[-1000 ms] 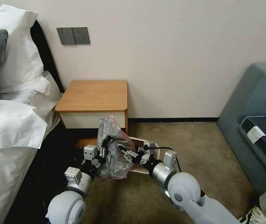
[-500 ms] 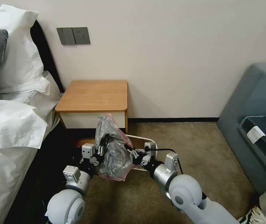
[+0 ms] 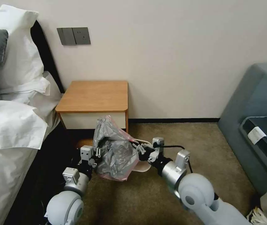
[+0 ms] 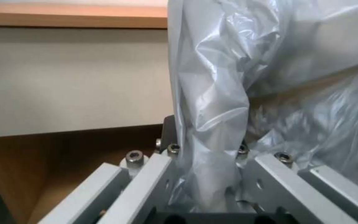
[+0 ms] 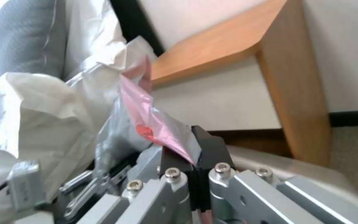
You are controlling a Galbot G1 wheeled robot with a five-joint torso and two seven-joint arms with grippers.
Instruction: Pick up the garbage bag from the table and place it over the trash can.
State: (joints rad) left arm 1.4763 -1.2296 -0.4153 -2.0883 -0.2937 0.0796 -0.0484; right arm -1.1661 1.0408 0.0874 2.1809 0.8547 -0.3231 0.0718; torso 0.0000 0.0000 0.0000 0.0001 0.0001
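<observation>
Garbage bag [image 3: 116,154] hangs stretched between my two grippers, low in front of the table [image 3: 94,95] and above the trash can [image 3: 143,166], whose cream rim shows behind and below it. My left gripper [image 3: 97,153] is clamped on the grey film at the bag's left side; the plastic runs down between its fingers. My right gripper [image 3: 138,149] pinches the pinkish-red mouth edge, pads closed tight on it. Bag is off the tabletop and not yet seated over the rim.

Translucent grey garbage bag [image 3: 116,153] with pinkish-red edge, orange-brown table [image 3: 94,96] with white drawer front, cream-white trash can [image 3: 143,167]
</observation>
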